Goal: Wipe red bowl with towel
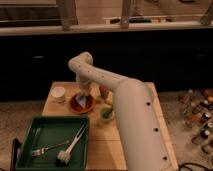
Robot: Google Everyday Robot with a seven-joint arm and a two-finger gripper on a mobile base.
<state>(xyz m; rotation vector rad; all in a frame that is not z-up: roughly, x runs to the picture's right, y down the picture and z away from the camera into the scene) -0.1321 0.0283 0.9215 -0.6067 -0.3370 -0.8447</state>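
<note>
Going left to right: the green tray (50, 119) fills the 7 o'clock corner of the wooden tabletop (102, 146), with a fork (47, 148) and a brush (68, 149) lying in it, and it runs close to the tabletop's left and front edges. Up at 10 o'clock there's a small white cup (59, 93), standing just beside the red bowl (74, 106) but not touching it. The bowl sits left of centre, with bare wood between it and the tray.

The gripper (84, 93) is pointed down into the bowl, and the towel (85, 99) is right under its tip, a pale bunched-up lump against the bowl's inside. The gripper is shut, but honestly can't tell whether it's clamped on it. The bowl itself is shallow and dark red, sitting upright.

At 3 o'clock from the bowl there's a small green thing (106, 113), with something orange (103, 91) behind it. The white arm (131, 112) covers most of the right half of the tabletop. Past the right edge, bottles (200, 107) stand on the floor.
</note>
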